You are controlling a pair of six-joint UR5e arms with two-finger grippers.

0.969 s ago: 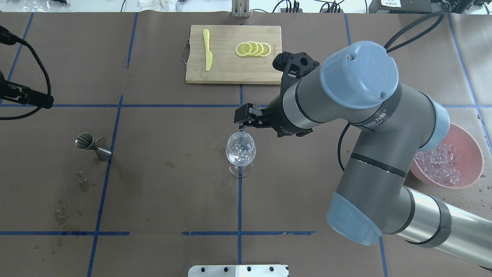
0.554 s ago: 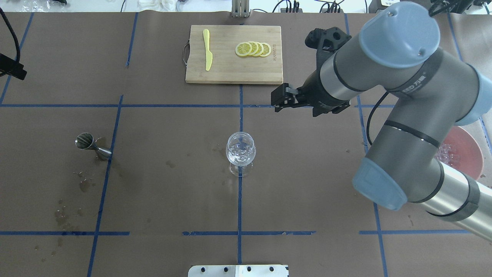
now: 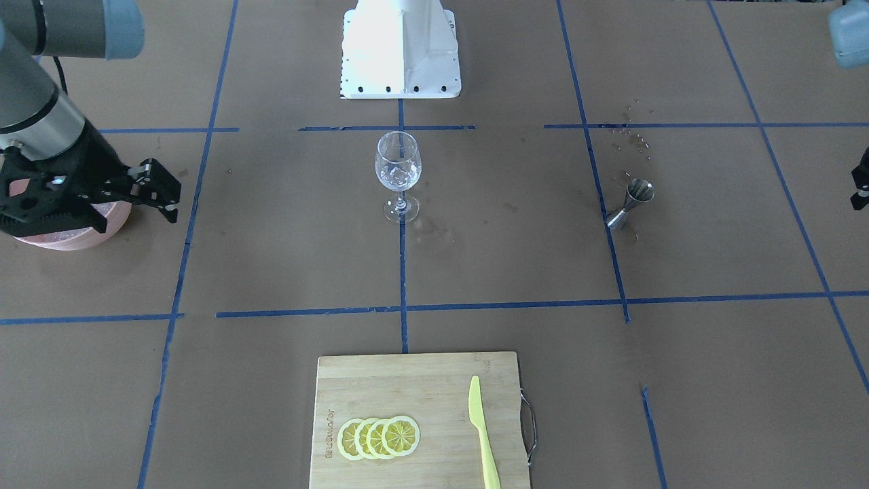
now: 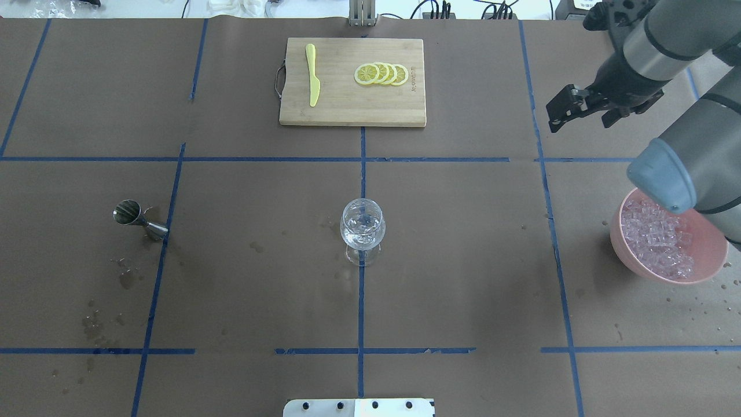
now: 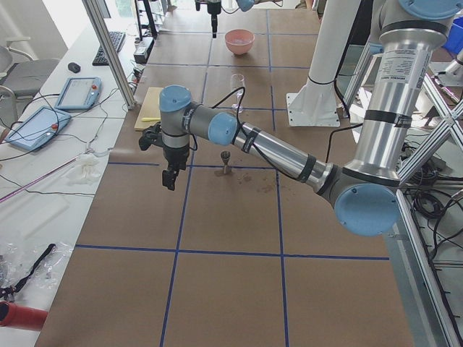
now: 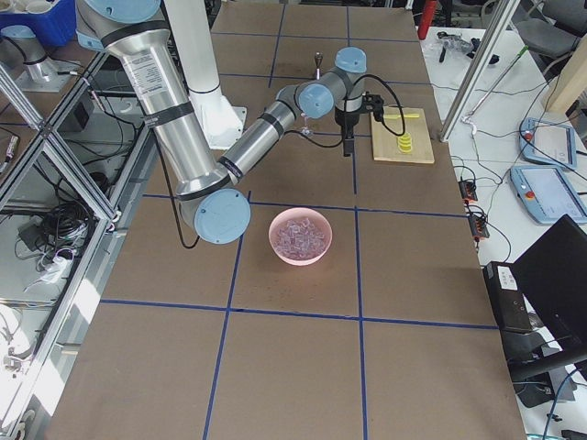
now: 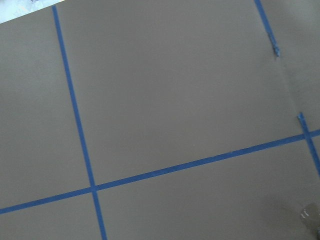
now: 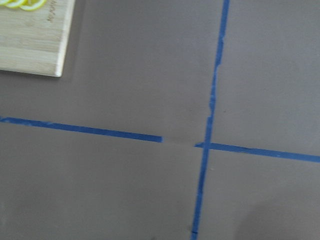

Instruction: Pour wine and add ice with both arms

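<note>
Front view: right gripper (image 3: 166, 197) hangs in air beside pink bowl (image 3: 81, 241), jaws fully open, empty. Left gripper (image 3: 861, 178) is only a sliver at the edge; can't tell its state.
Overhead: ice (image 4: 660, 243) heaped in bowl; wine glass (image 4: 362, 229) at centre looks to hold a few cubes. Judged step: draw both arms back.
Left side view: left arm (image 5: 275, 148) well apart from glass.
Right side view: bowl near right arm (image 6: 223, 215) elbow.
Wrist cams: paper (image 7: 175, 75) + tape (image 7: 75, 100), no ice.
Tip: keep jaws open, keep both arms clear of the glass.
</note>
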